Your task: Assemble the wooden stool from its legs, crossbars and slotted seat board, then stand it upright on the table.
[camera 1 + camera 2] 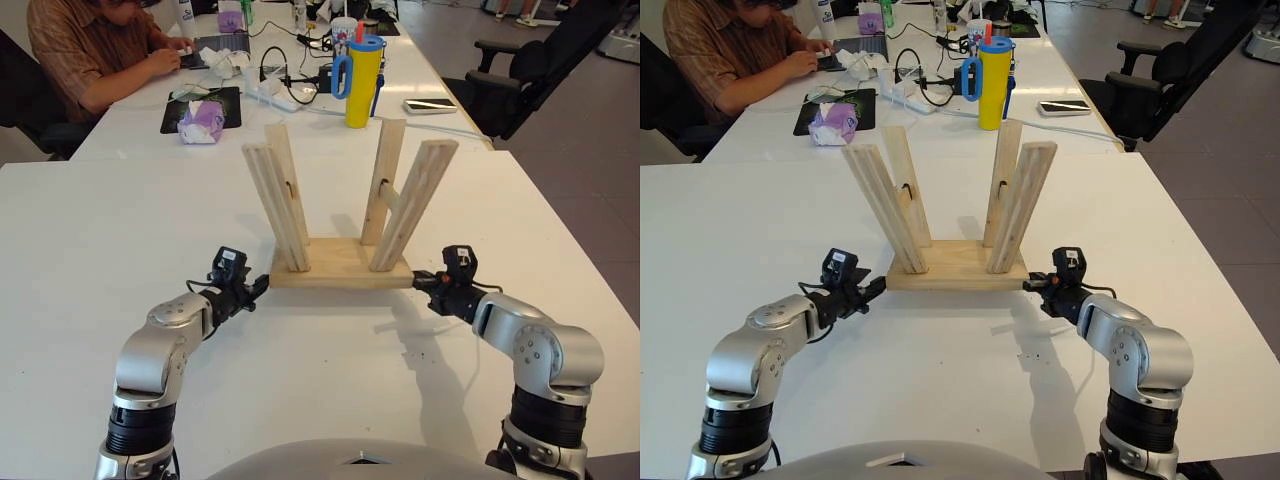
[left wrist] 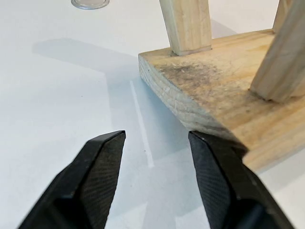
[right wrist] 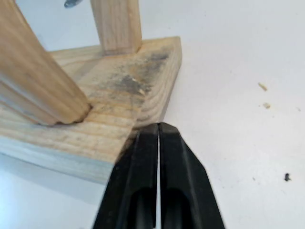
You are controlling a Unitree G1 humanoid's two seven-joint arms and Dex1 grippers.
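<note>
Legs (image 1: 285, 200) pointed up from the seat board (image 1: 340, 266) held just above the table (image 1: 100, 250) between the left gripper (image 1: 260, 285), agape beside one corner, and the right gripper (image 1: 418, 279), closed against the opposite corner.

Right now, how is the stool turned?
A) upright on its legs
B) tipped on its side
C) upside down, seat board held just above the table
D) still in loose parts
C: the seat board is held just above the table, and the legs rise from it, pointing up.
</note>
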